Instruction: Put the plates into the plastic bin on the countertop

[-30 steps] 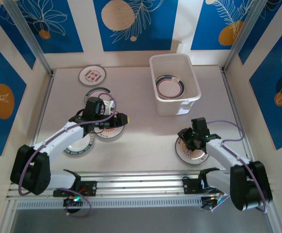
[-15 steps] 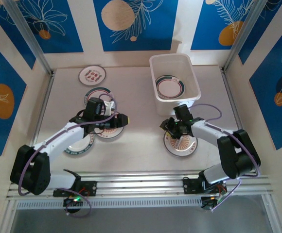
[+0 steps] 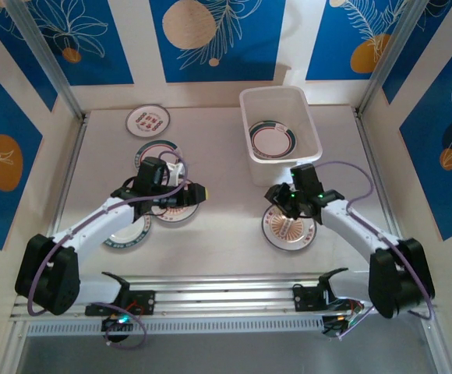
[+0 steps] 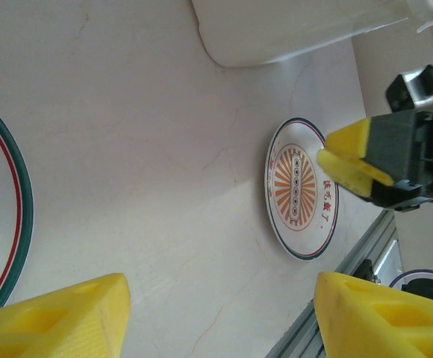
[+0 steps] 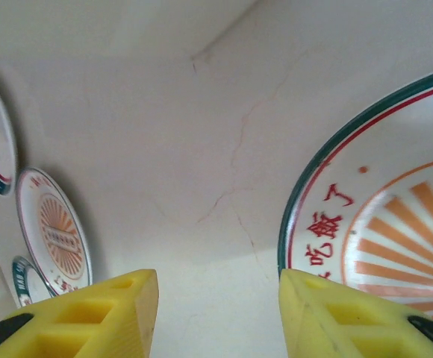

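An orange sunburst plate point(image 3: 290, 227) point(image 4: 300, 190) point(image 5: 381, 246) lies flat on the countertop point(image 3: 226, 164), just in front of the plastic bin point(image 3: 313, 148). My right gripper point(image 3: 287, 209) point(image 5: 216, 298) hovers open at that plate's far-left rim; one finger overlaps the rim and nothing is between the fingers. A green-rimmed plate point(image 3: 271, 140) rests inside the bin. My left gripper point(image 3: 197, 192) point(image 4: 220, 298) is open and empty above a cluster of plates point(image 3: 175, 209), with bare countertop between its fingers.
More plates lie at the left: one by the back wall point(image 3: 148, 121), one behind my left wrist point(image 3: 157, 152), one nearer the rail point(image 3: 128, 234). The aluminium rail point(image 3: 226, 292) borders the near edge. Cream walls close in both sides.
The orange sunburst plate has slid left and toward the bin with my right gripper, which then shifted slightly back over its far rim. My left arm has stayed still.
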Controlling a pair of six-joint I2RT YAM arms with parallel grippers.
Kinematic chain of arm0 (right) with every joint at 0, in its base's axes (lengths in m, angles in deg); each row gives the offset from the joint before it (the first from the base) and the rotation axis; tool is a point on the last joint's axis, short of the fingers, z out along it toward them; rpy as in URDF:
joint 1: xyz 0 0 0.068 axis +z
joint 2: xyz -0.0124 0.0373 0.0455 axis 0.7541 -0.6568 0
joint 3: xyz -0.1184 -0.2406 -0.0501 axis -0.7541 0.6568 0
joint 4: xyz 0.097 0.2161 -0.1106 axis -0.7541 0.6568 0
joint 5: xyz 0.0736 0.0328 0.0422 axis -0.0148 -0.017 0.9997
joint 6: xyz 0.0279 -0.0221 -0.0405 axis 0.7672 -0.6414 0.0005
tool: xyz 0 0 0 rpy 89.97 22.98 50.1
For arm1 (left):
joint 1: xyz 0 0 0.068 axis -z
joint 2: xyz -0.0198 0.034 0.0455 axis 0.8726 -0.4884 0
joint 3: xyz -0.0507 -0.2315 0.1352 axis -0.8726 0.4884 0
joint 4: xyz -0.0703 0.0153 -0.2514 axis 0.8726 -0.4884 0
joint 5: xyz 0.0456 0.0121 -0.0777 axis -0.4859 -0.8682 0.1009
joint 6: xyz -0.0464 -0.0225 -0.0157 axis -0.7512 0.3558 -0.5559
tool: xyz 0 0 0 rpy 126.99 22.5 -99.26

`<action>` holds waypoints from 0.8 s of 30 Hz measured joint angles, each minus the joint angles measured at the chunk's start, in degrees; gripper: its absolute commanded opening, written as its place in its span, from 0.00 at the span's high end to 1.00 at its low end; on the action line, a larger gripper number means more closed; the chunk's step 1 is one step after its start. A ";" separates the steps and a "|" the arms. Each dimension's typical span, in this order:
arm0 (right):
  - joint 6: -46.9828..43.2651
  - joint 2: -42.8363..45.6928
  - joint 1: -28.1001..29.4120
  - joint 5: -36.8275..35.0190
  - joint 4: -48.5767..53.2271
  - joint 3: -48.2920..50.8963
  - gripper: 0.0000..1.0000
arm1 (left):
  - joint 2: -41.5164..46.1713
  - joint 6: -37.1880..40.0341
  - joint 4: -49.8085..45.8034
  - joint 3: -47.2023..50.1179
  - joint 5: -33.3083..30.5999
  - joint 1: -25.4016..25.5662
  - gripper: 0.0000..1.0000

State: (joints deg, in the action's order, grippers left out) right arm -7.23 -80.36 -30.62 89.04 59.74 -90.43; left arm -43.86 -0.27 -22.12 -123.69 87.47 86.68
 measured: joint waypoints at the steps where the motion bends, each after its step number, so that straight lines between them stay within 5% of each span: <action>1: -0.22 1.49 -1.03 -0.11 0.48 0.55 0.52 | 0.00 0.00 0.00 0.00 0.00 0.07 0.33; 12: -3.63 15.26 -15.69 0.85 7.54 11.23 0.54 | -0.17 -0.09 0.04 0.00 0.00 0.87 0.33; 24: -5.75 20.04 -21.66 1.92 12.96 14.23 0.54 | -1.01 -1.05 0.81 0.00 -0.13 1.77 0.33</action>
State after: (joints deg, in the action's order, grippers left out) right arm -12.98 -60.32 -52.28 90.97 72.71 -76.21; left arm -44.87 -1.32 -21.31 -123.69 87.34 88.45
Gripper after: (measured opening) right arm 0.458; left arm 0.667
